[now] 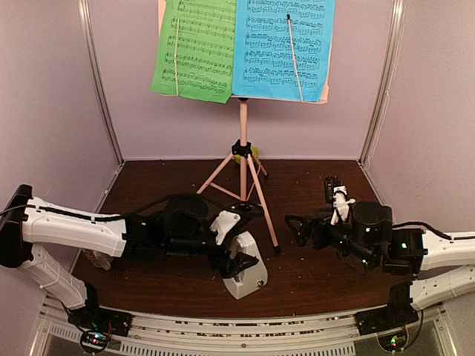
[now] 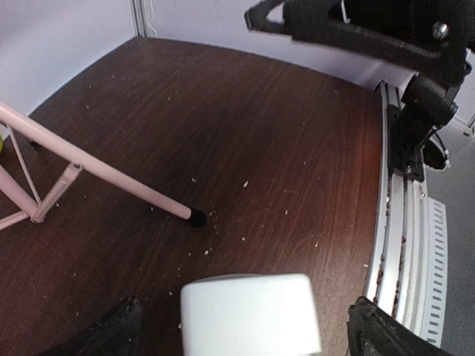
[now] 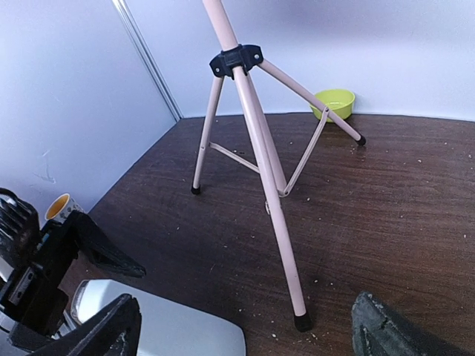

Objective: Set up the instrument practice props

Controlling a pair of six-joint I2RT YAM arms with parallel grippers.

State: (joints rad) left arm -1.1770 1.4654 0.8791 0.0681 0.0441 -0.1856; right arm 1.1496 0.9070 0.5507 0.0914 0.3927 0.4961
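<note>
The pink tripod music stand [image 1: 243, 148] stands at the back centre, with the green sheet [image 1: 194, 48] and the larger blue sheet [image 1: 282, 48] on its desk. The white-grey metronome [image 1: 245, 276] stands on the table in front of the stand. My left gripper [image 1: 236, 261] is open with its fingers either side of the metronome; in the left wrist view the metronome's top [image 2: 251, 315] sits between them with a gap on each side. My right gripper [image 1: 295, 230] is open and empty, right of the stand's near leg [image 3: 274, 222].
A lime-green bowl [image 3: 333, 101] sits behind the stand near the back wall. A mug [image 3: 61, 208] stands by the left wall. The stand's legs [image 2: 111, 182] spread across the middle of the table. A metal rail [image 2: 397, 237] runs along the near edge.
</note>
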